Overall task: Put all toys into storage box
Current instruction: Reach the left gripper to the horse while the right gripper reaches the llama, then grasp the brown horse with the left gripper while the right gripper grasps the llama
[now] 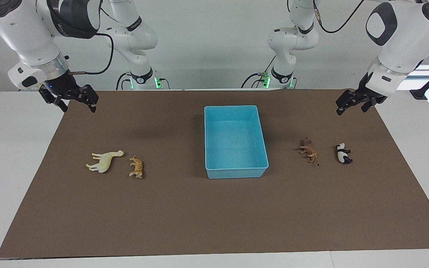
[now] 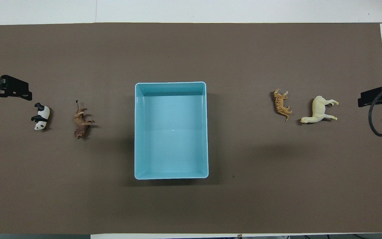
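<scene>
The light blue storage box stands empty at the middle of the brown mat; it also shows in the overhead view. The cream long-necked toy and the tiger lie on their sides toward the right arm's end. The lion and the panda lie on their sides toward the left arm's end. My right gripper is open and empty, raised over the mat's edge at its own end. My left gripper is open and empty, raised over the mat's edge at its end.
The brown mat covers most of the white table. A black cable hangs in a loop by the right gripper.
</scene>
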